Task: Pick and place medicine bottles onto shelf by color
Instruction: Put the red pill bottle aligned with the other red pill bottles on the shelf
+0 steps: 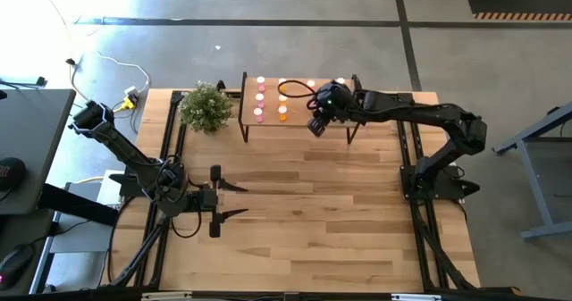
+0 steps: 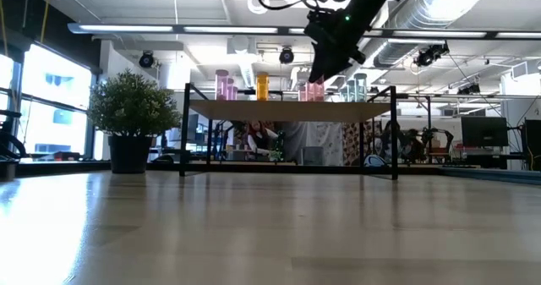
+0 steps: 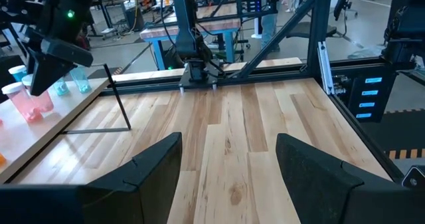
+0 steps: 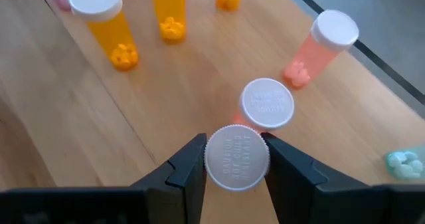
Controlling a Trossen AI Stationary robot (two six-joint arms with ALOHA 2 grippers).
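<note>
Right pincer [image 4: 236, 159] snug around capped bottle [image 4: 237, 157]

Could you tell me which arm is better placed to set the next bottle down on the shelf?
The right. Its gripper is over the small light-wood shelf, shut on a white-capped bottle. The left gripper waits open, away from it.

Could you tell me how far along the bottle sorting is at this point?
Mostly done: pink and orange bottles already stand in rows on the shelf. In hand: the right claw grips a white-capped bottle above the shelf beside the red ones. Left claw waits open; no bottles show on the table.
</note>
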